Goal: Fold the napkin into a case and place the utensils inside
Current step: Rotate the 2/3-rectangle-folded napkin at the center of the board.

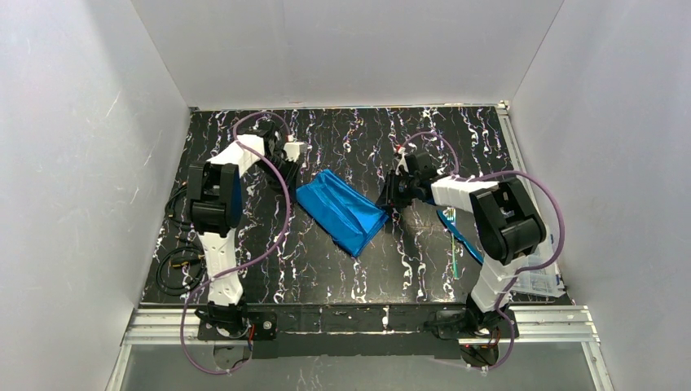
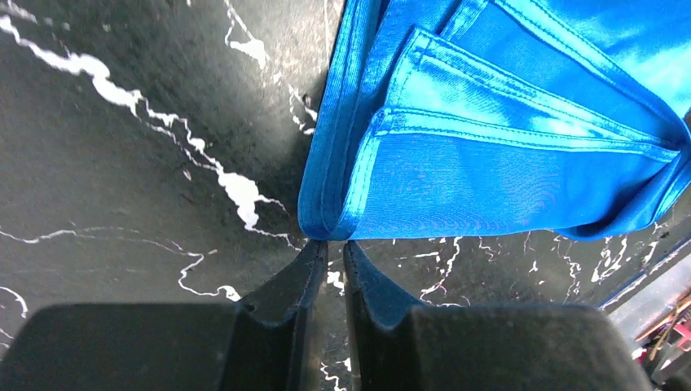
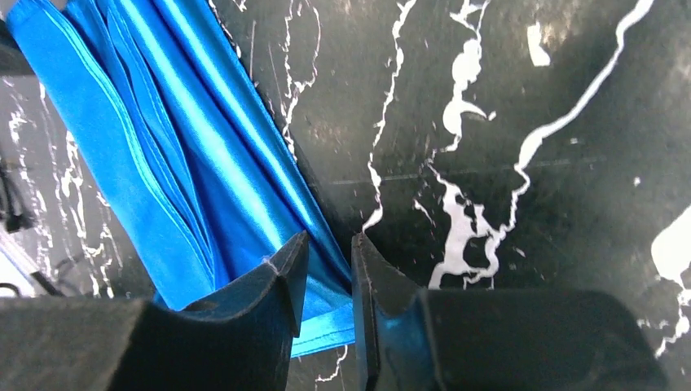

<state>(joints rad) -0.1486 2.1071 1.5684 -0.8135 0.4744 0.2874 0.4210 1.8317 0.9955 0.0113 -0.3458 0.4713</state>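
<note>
Cloth first: the bright blue case (image 1: 341,212) lies flat near the middle of the black, white-veined surface (image 1: 407,269), and its long axis runs on a diagonal from the far left toward the near right. You can see it as a narrow layered pouch. The left wrist view shows several stepped folds, each edged with a thin stitched hem (image 2: 521,134), stacked one over another and running along that same diagonal. Your left fingers (image 2: 305,269) sit at the far-left end of the case, their tips just beside a folded corner of it. They are drawn almost together with only a thin slit between them and nothing pinched there. Your right fingers (image 3: 285,277) are at the opposite side, over the right-hand edge of the case. They stand slightly apart, blue cloth shows below and between the tips, and they are not clamped on it. Whether the tips touch the cloth you cannot tell. The utensils (image 1: 463,241) lie on the surface to the right of the case, well apart from it, partly hidden under the right arm and pointing roughly near to far. Purple cables (image 1: 281,204) loop along both arms. A white sheet (image 1: 542,281) lies at the right edge, its print too small to read.
</note>
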